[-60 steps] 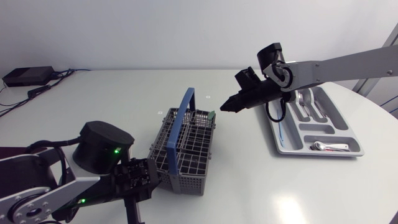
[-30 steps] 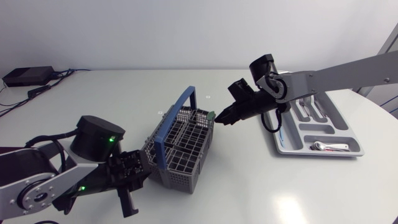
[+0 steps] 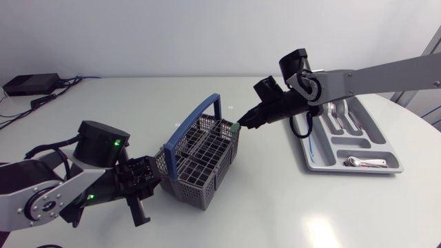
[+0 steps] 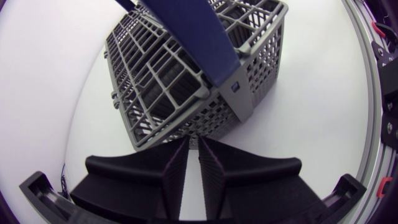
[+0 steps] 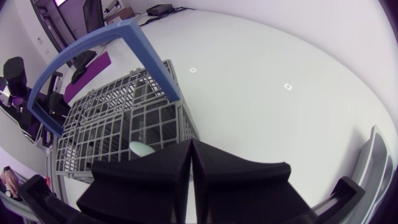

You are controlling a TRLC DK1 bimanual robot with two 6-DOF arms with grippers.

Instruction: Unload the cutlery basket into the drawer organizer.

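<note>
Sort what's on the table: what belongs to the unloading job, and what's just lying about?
Job: cutlery basket; drawer organizer, cutlery already in it; left tool; right tool.
Lying about: black box with cables at the table's far corner; small white marker on the tabletop.

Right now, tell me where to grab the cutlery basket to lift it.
Take the blue handle at its flat top bar, from above. It arches well clear of the cutlery basket and its grid, leaving room beneath for a finger.
</note>
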